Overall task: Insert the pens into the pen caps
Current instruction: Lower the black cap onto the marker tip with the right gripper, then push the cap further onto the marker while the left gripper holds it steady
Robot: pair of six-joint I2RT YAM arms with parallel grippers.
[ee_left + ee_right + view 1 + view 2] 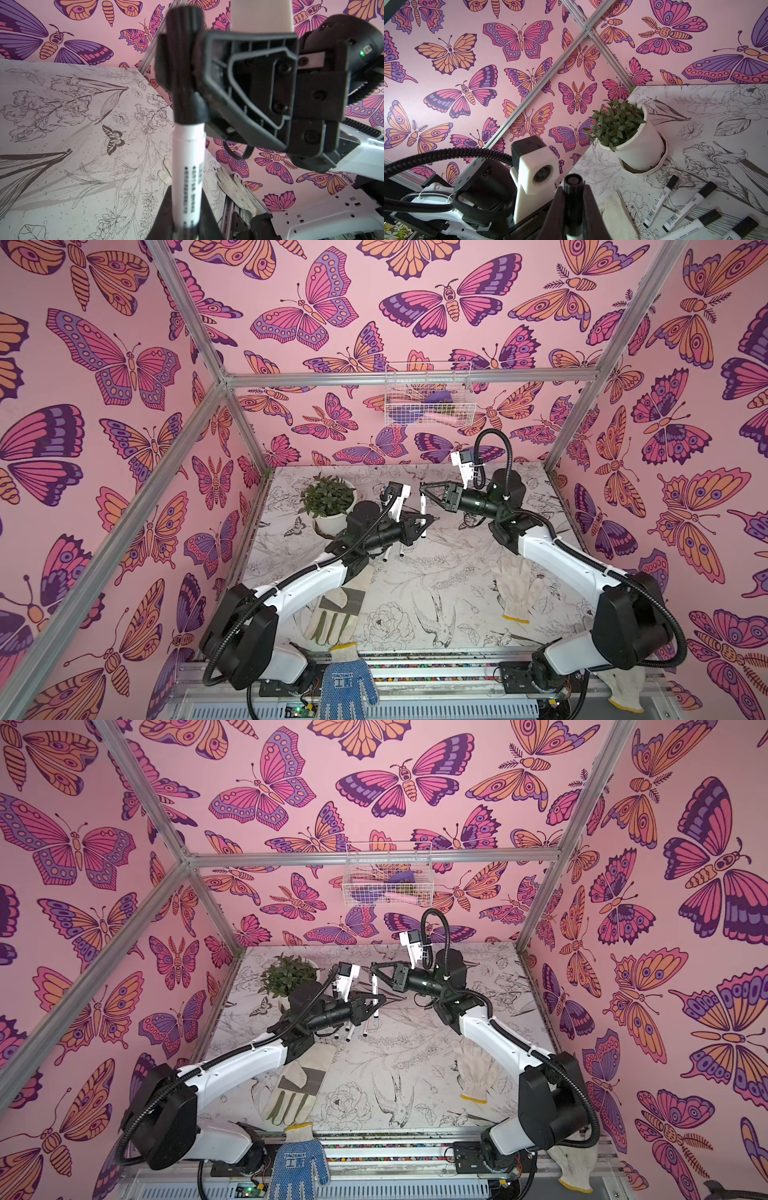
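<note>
In both top views a white pen [422,510] [374,990] stands upright above the table's back middle. My left gripper [426,521] [377,999] is shut on its lower barrel. In the left wrist view the barrel [188,166] rises out of my left gripper [187,199]. A black pen cap [182,62] sits over its top end, meeting the white barrel. My right gripper [422,488] [372,968] is shut on that cap [573,199], seen end-on in the right wrist view within the gripper [573,193]. Several capped pens [660,201] lie on the table; four [386,553] [368,1027] show under the left arm.
A potted plant [330,506] stands at the back left, close to the left arm. A leather glove [336,610] lies front left, a white knit glove [515,589] on the right, a blue glove [347,684] over the front edge. A wire basket [428,393] hangs on the back wall.
</note>
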